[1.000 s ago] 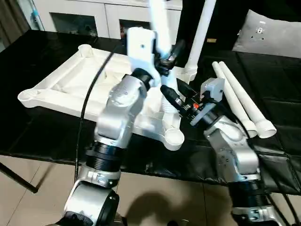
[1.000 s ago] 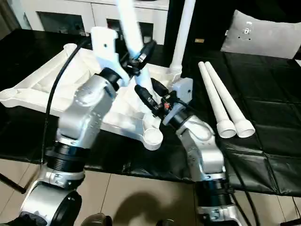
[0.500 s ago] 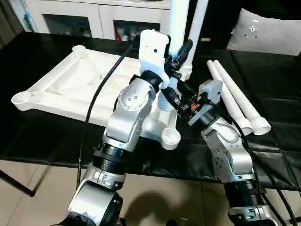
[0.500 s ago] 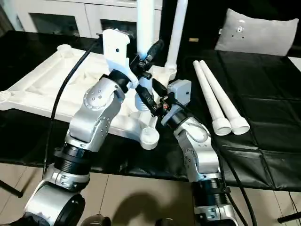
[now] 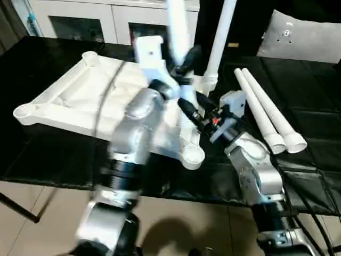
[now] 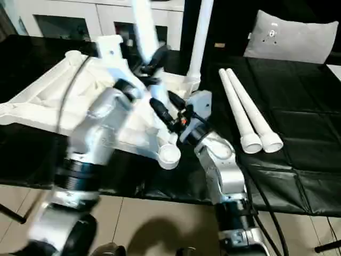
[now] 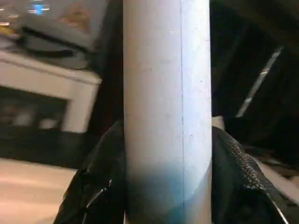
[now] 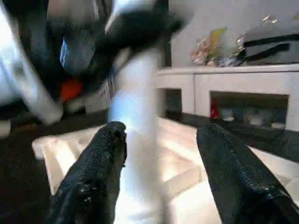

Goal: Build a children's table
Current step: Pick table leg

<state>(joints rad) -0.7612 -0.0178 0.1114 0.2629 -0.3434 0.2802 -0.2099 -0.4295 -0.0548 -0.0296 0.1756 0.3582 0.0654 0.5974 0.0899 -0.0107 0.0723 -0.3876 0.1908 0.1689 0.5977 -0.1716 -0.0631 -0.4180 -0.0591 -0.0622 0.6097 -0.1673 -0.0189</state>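
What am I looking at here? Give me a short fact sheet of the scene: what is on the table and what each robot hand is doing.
tabletop: white ribbed tabletop, underside up, on a black surface
fitted leg: one white leg upright in a far corner socket
spare legs: two loose legs lying side by side on the robot's right
left gripper: fingers clamped on a held leg
right gripper: fingers apart, beside the held leg's lower part
background: white cabinet

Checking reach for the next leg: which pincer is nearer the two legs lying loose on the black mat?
Right. The right pincer sits nearer the loose legs; the left pincer, farther, grips an upright leg.
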